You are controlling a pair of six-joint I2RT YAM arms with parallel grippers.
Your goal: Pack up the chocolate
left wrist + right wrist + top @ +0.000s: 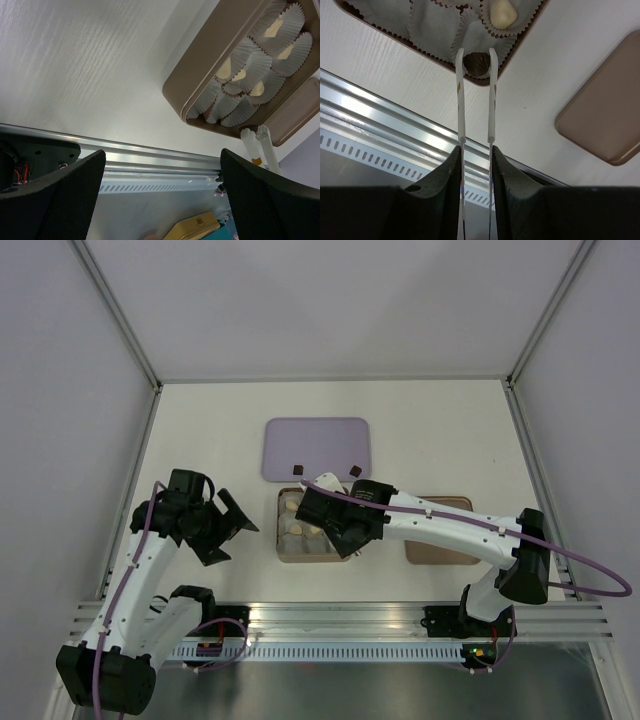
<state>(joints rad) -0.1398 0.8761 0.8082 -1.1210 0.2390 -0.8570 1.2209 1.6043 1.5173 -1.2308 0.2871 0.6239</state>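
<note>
Right gripper is clamped on the tongs. The tong tips are pinched on a dark chocolate piece, which sits low over the paper cup in the 5 o'clock corner of the box. We can't tell if the piece touches the cup floor yet. Left gripper has its jaws wide apart with nothing in them, parked at 9 o'clock of the box.

Step, as we judge it: drop the dark piece into that corner cup. To do it well, we'd centre the piece over the cup, go low before releasing, ease the tongs apart only slightly, then lift straight up so the tips don't drag the crinkled paper out.

A cream piece fills the cup at 12 o'clock of the target, so don't drift that way. Other cream pieces sit in cups further in.

The box rim is touching or just beside the tips on the 6 o'clock side, so swinging outward risks a knock on the wall. Past it the rail lies near. The lid lies at 3 o'clock, apart from the box, with bare table between them. Two dark pieces wait on the tray at 12 o'clock, and the way up and over looks open.
</note>
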